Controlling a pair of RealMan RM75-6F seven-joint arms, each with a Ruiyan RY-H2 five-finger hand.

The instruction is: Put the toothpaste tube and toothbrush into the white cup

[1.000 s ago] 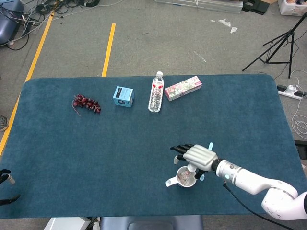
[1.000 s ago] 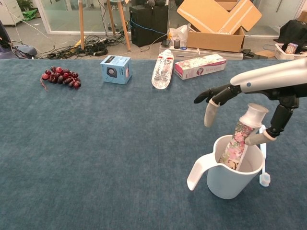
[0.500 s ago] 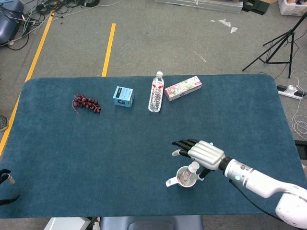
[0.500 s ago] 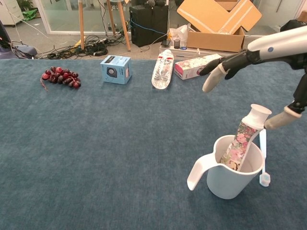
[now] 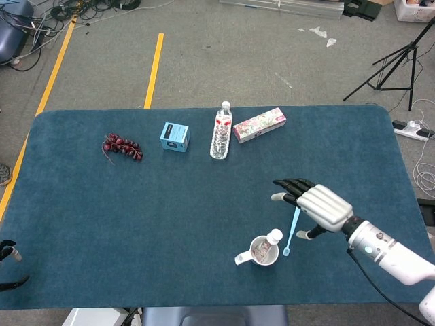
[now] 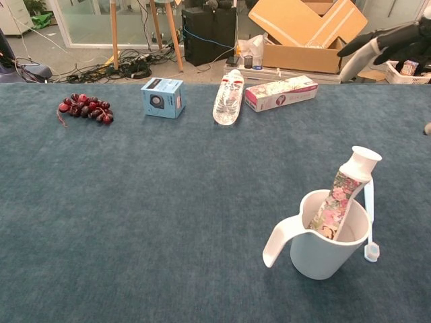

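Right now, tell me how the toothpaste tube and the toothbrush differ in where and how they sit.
The toothpaste tube stands tilted inside the white cup, cap up; the toothbrush lies flat on the table beside the cup. The tube is thick with a floral print; the toothbrush is thin and pale blue. Only the tube leans at the cup's rim, and neither is held: the right hand is clear of them, fingers spread.

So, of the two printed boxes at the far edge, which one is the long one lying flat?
The pink floral box, right of the water bottle. The other, the blue box, is a small cube.
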